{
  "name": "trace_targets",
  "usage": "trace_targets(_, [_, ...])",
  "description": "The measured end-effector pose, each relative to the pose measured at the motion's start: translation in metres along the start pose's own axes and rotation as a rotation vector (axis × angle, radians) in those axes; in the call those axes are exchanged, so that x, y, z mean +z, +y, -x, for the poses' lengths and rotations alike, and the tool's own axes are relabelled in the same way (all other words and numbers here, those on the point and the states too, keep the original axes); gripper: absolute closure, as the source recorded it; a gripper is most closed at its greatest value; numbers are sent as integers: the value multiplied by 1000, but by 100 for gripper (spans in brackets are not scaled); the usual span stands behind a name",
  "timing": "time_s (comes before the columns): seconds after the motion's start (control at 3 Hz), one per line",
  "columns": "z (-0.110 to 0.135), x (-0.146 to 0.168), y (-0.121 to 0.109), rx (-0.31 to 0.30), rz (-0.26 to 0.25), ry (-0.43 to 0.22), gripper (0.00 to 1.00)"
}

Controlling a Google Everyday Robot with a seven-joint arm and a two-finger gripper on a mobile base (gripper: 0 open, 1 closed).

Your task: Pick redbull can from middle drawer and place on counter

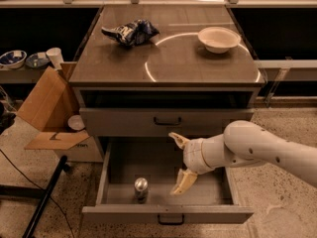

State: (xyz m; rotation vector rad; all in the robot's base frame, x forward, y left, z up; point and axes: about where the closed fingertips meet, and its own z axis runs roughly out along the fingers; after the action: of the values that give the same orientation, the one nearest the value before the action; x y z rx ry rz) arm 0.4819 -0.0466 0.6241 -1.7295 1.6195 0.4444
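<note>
Redbull can (141, 188) upright in middle drawer (143, 160), claw (181, 160) spread beside

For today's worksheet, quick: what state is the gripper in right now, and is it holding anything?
Gripper: open, holding nothing, over the middle drawer, to the right of the redbull can.
</note>
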Motion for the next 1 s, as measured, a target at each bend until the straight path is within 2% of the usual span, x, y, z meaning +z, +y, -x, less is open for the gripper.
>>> trace_targets(0.33, [-22,48,-15,-7,13,-103,0])
trace_targets(0.67, [-43,96,-13,16,37,-190,0])
trace_targets(1.0, [-57,153,2,64,88,-279,0])
